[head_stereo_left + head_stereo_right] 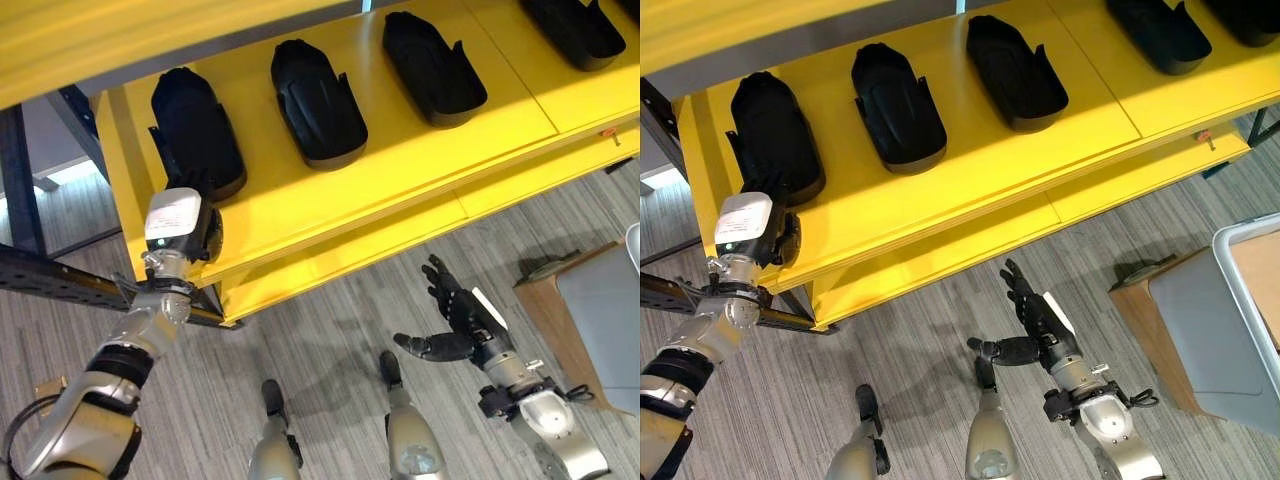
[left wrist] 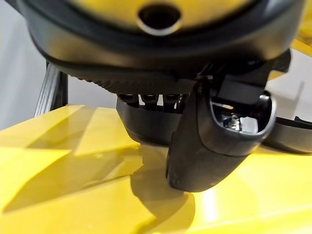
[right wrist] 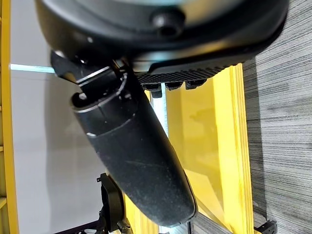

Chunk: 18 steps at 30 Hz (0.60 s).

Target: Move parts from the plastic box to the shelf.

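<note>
Right eye view adds the plastic box [image 1: 1240, 320]; right hand [image 1: 1040, 325] fingers released, left hand [image 1: 185, 232] fingers unclear.

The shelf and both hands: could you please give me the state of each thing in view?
Shelf: holds a row of black parts.
Leftmost part: flat on the shelf, left hand at its near end.
Left hand: at the shelf edge, fingers hidden.
Right hand: open, empty, over the floor.
Plastic box: on the floor at the right, contents hidden.
</note>
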Motion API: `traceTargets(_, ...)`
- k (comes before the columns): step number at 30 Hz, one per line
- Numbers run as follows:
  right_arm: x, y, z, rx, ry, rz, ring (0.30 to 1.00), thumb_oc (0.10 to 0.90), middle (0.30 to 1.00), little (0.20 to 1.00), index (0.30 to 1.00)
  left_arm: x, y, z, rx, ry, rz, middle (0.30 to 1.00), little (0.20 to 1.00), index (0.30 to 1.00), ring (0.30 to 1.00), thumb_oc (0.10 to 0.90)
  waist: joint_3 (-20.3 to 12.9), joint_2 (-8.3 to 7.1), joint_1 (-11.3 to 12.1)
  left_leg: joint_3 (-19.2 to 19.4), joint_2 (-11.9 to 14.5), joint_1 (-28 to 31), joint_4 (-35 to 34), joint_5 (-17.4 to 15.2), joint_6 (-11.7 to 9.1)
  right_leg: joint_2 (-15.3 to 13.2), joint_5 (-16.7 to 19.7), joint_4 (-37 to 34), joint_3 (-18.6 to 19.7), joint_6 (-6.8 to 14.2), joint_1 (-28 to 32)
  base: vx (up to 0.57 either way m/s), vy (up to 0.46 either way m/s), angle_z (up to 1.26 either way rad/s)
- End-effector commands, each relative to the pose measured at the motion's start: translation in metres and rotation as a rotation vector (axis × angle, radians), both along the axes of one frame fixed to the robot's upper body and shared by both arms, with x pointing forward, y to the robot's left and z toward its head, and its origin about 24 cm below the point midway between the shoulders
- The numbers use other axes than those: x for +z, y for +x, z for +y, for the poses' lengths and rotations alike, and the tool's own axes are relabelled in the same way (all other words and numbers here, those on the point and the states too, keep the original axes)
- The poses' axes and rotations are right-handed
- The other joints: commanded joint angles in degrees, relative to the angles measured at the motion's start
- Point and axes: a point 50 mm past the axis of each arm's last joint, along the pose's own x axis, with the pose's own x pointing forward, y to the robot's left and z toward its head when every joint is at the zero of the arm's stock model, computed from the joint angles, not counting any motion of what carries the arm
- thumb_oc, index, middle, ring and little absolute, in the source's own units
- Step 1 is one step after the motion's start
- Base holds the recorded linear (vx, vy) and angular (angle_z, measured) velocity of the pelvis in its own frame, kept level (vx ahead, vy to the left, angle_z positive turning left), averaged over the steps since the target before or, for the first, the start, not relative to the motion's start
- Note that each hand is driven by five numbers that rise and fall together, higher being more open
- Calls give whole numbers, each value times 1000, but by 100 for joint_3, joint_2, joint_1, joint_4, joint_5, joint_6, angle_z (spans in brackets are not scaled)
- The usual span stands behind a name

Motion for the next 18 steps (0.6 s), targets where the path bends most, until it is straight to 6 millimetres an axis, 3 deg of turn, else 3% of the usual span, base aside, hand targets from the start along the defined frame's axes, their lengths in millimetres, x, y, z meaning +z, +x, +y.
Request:
traceTargets(1, 47, 2, 4, 59, 50, -240, 1000, 900, 1000, 1000, 1000, 29, -7, 33, 87, 90, -73, 1000, 1000, 1000, 1000, 900, -357, -170, 31, -130, 138, -280, 747, -413, 73, -28, -388, 664, -42, -128, -290, 0, 0, 0)
traceTargets(18, 46, 1, 1, 45, 45, -235, 1000, 900, 1000, 1000, 1000, 33, -12, 31, 58, 123, -92, 1000, 1000, 1000, 1000, 900, -391, -156, 58, -152, 129, -295, 760, -409, 74, -28, -392, 652, -44, -135, -273, 0, 0, 0)
